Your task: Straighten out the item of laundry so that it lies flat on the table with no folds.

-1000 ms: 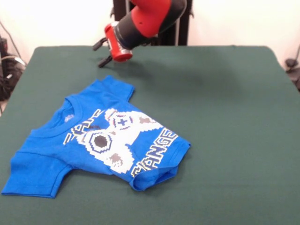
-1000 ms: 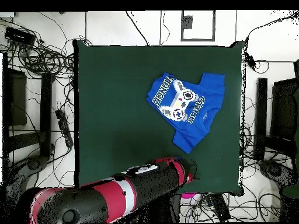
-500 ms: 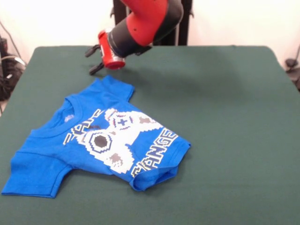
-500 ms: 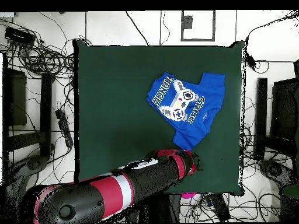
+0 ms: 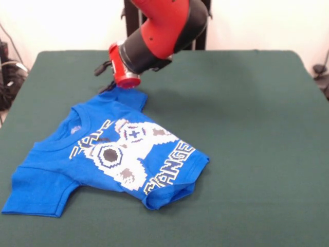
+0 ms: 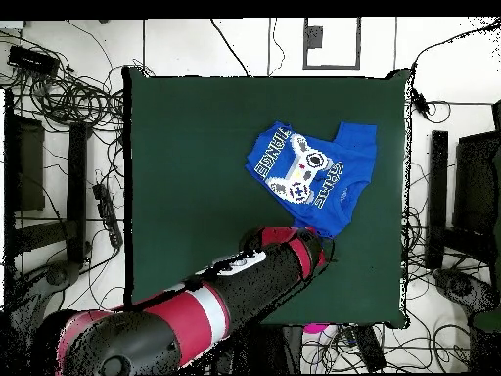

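one blue shirt point(image 5: 110, 154) lies on the green table point(image 5: 247, 128), print side up, toward the left and near part of the front view. its lower hem is folded under itself at the right, so the lettering there bends round a thick doubled edge. one sleeve spreads flat at the near left corner; the other points toward the far side, with its tip under the gripper point(image 5: 106, 80). the cloth shows soft ridges across the chest and is not flat.

the red and black arm point(image 5: 159, 31) comes down at a slant, and the gripper sits at the far sleeve's tip, low over the table. dark fingers show to the left of the red wrist cap, and they are spread, not closed on the cloth. from overhead the arm point(image 6: 196, 313) covers the gripper, and its end meets the shirt's point(image 6: 313, 176) nearest corner.
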